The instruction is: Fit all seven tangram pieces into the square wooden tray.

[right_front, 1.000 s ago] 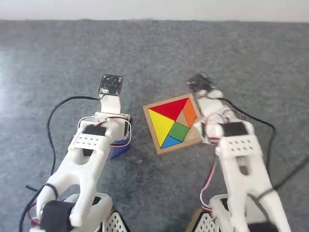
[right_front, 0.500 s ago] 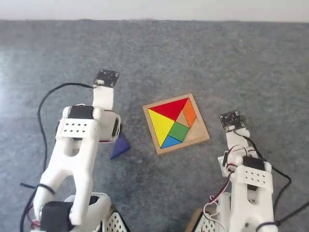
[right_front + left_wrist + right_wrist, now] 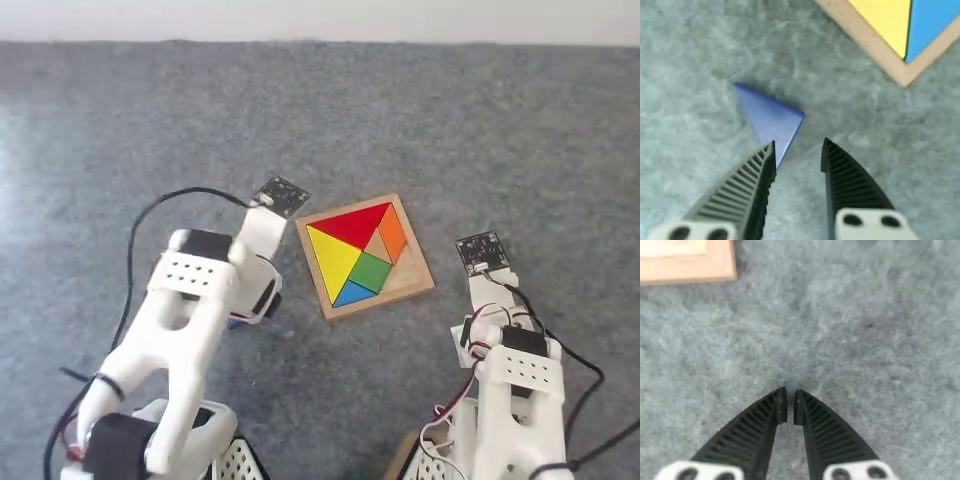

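Both SO-101s are chunky white printed plastic, left arm [image 3: 180,330] and right arm [image 3: 515,400] alike, with a little grid of holes [image 3: 190,272] on the top shell. Each wrist has a small black square board [image 3: 281,196]. A black cable [image 3: 140,240] loops off the left one, and there are thin red and white wires [image 3: 470,335] on the right. The left pincer [image 3: 799,145] and right pincer [image 3: 788,402] have black ribbed pointy fingers on white mounts with screw holes [image 3: 867,220]

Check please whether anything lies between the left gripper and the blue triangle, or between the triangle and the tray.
Nothing visible does. The open left gripper is right at the blue triangle, with no object between them. Between the triangle and the wooden tray lies only bare grey carpet.
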Tool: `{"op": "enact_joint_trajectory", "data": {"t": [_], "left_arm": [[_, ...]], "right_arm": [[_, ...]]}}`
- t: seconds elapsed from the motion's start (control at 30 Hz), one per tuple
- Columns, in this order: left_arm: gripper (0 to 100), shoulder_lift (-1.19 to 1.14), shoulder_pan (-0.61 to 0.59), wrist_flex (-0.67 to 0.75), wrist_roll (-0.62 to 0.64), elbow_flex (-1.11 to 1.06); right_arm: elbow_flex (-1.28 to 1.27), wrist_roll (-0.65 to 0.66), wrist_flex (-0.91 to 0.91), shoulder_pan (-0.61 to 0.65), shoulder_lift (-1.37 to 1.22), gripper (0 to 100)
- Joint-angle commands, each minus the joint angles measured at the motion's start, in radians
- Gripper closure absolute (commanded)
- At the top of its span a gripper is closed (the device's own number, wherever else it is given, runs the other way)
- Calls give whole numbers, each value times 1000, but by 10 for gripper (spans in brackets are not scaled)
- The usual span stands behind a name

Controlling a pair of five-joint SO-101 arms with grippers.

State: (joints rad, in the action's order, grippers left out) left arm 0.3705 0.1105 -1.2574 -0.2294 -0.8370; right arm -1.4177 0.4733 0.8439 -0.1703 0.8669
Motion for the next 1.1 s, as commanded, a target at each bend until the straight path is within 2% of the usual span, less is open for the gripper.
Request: {"op": "enact_joint_trajectory", "data": {"t": [0.0,0.77,0.93,1.07], "left_arm": [[852,29,12,66,28,-22],[848,28,8,143,-41,-99],[797,28,-43,196,-41,-119],[794,28,-89,199,-44,-117]], "right_arm": [[6,-14,-21,-7,25,954],[5,-14,-16,-10,25,954],[5,-14,-15,-10,25,954],[5,-14,-15,-8,25,954]]}}
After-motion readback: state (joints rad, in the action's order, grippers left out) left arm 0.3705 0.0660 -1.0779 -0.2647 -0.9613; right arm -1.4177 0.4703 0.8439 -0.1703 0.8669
